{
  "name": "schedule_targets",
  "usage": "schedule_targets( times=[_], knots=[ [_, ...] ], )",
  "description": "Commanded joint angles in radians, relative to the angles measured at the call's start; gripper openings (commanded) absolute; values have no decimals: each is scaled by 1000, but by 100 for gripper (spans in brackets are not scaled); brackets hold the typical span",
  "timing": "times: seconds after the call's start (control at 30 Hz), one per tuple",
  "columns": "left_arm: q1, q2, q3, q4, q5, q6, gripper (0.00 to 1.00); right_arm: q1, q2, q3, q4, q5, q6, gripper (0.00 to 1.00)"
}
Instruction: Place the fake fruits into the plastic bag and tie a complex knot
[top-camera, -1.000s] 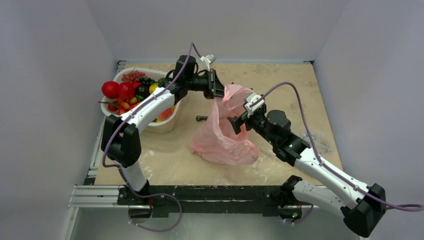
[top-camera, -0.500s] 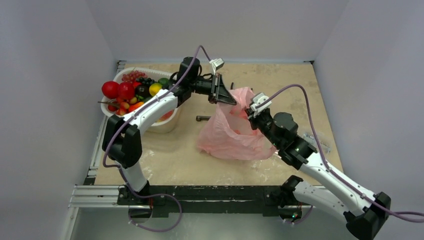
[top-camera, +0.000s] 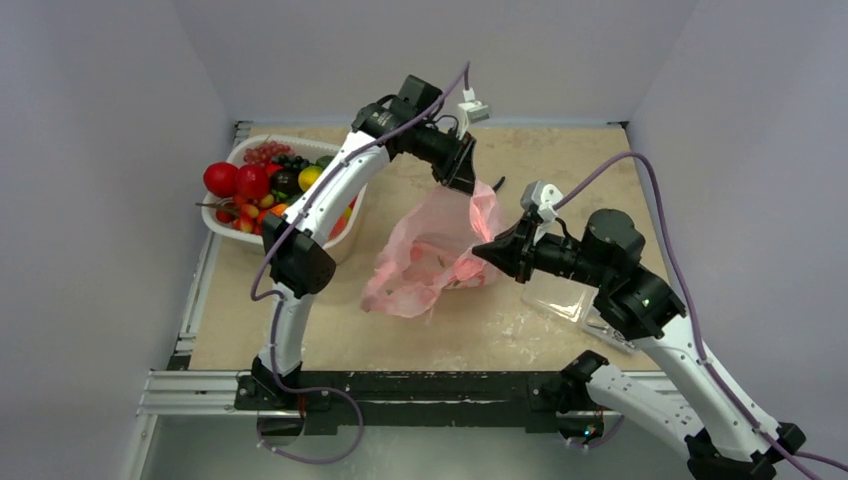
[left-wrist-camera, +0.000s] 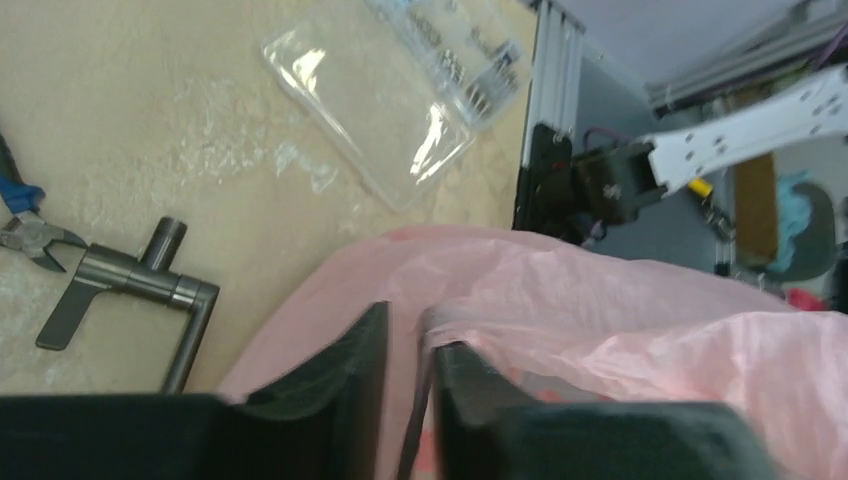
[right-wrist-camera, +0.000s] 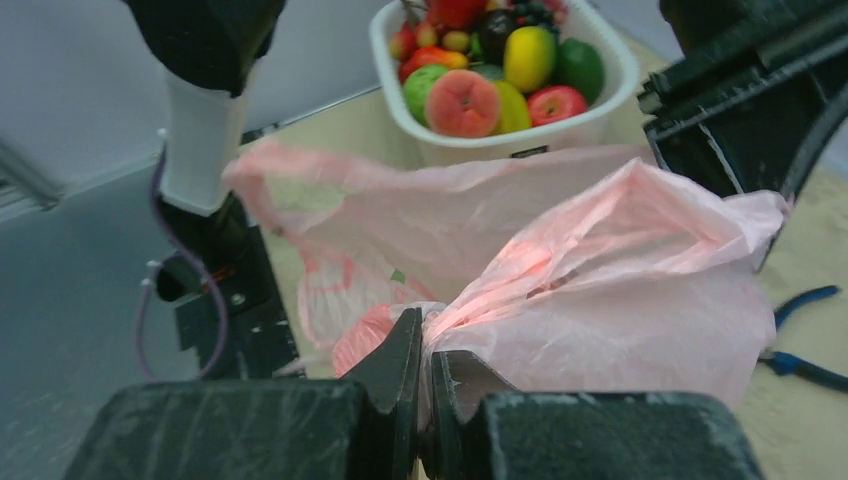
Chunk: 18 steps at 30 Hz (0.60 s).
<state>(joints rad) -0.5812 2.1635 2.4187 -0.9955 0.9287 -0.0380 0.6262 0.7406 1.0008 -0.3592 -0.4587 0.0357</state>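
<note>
The thin, translucent pink plastic bag (top-camera: 425, 255) was held up between both tools. Its film was being released by the opening left gripper (top-camera: 469, 184) and was clamped in the fully closed right gripper (top-camera: 480, 250). The glossy plastic fruits (right-wrist-camera: 500, 70) were heaped in the white tub (right-wrist-camera: 520, 142) beyond the bag. The film could be torn if overstretched.

I see the bag (top-camera: 425, 255) at the middle of the table (top-camera: 560, 160), its upper part pulled up. The left gripper (top-camera: 468, 183) is releasing its far top edge and the right gripper (top-camera: 482, 250) grips its right side. Fruits (top-camera: 255, 182) fill a white basket (top-camera: 240, 150) at the far left corner. A clear pouch (top-camera: 560, 298) lies near the right edge.
</note>
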Motion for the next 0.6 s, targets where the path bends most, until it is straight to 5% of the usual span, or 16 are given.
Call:
schedule_targets(
  times=[0.0,0.1,0.2,0.37,0.57],
  knots=[
    [24,-39,-112,-78,-51,229,36,-21,17,73,-47,-181,125,0],
    [87,-120,-133,12,-35,106,75,-71,14,50,-39,-190,198,0],
    [98,-262,-131,20,-230,104,99,-108,-10,-3,-14,-185,251,0],
    [75,-506,-224,-93,-505,154,100,-184,-25,-60,38,-171,357,0],
    [-112,-858,-627,-1,-616,314,100,-253,-38,-116,90,-190,445,0]
  ],
)
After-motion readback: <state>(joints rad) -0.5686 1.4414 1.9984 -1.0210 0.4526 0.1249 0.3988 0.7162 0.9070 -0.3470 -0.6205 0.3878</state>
